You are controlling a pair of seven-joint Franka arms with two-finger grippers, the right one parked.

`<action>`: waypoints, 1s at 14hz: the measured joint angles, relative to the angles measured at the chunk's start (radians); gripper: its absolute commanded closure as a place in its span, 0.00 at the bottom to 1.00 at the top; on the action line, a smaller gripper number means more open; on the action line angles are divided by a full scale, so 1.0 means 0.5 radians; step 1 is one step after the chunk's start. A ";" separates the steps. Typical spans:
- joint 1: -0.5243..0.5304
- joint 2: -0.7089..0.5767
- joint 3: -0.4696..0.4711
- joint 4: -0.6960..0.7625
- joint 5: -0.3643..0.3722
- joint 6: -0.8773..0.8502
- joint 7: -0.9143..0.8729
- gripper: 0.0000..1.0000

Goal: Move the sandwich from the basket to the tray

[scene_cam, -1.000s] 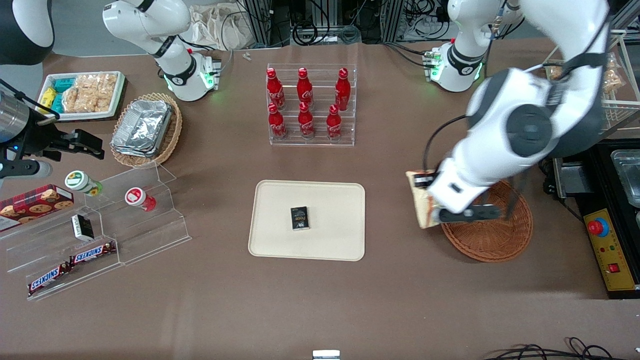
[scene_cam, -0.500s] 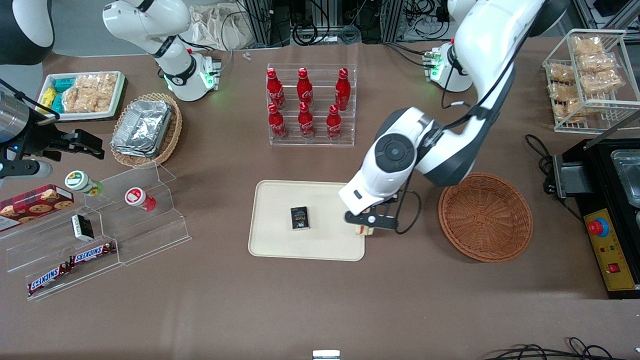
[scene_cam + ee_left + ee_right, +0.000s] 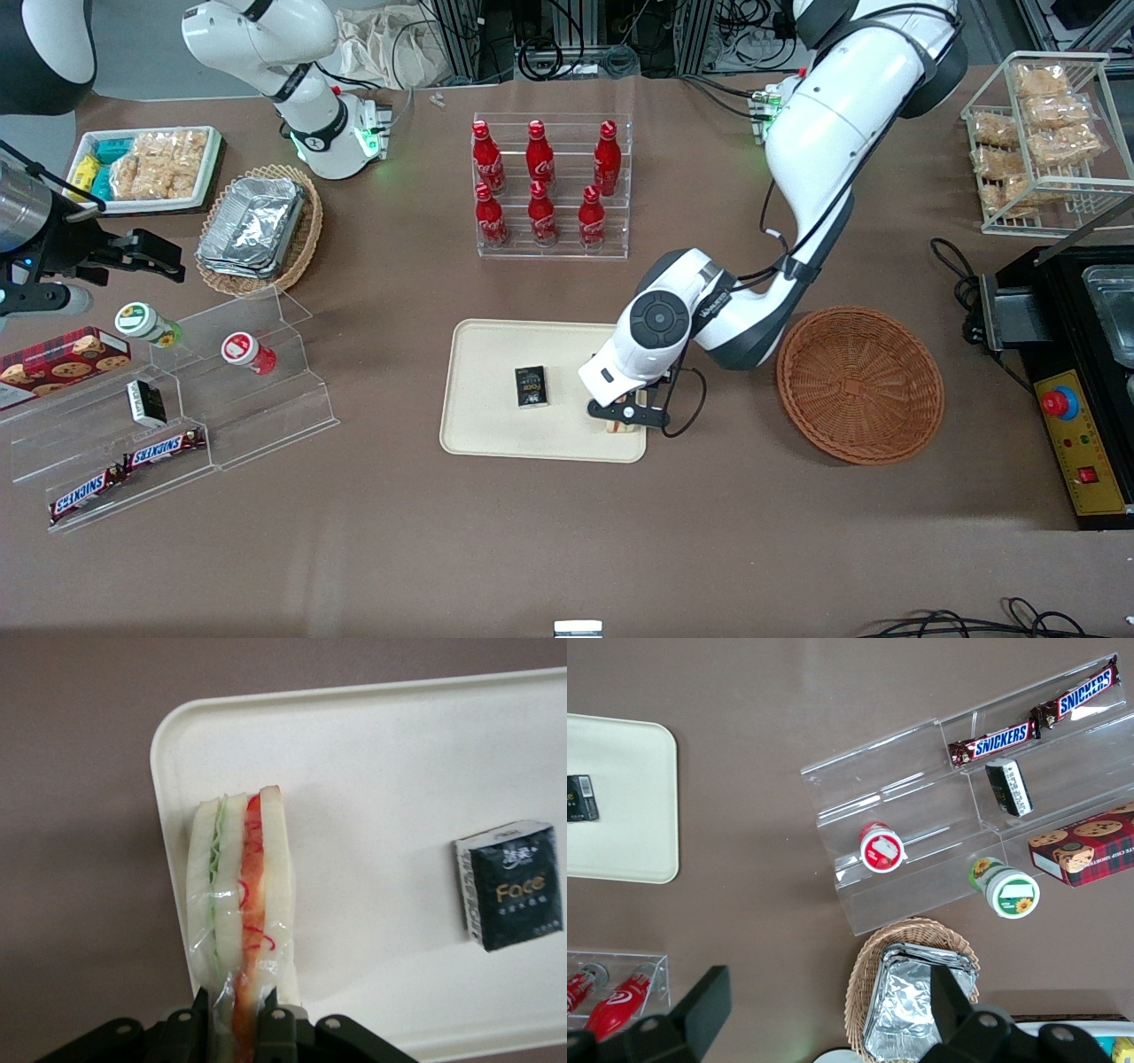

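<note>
Tabletop w/ tray, basket toward working arm's end. Tool low over tray corner nearest basket, pinched on wrapped sandwich, held edge-on above tray, beside small dark pack.

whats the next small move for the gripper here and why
Probably lower a little and open. The gripper is shut on the sandwich, held over the tray near its corner, apart from the small black pack. The basket is already empty.
</note>
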 measured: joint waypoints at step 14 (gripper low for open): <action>0.435 -0.642 0.011 0.139 -0.067 -0.953 0.141 0.00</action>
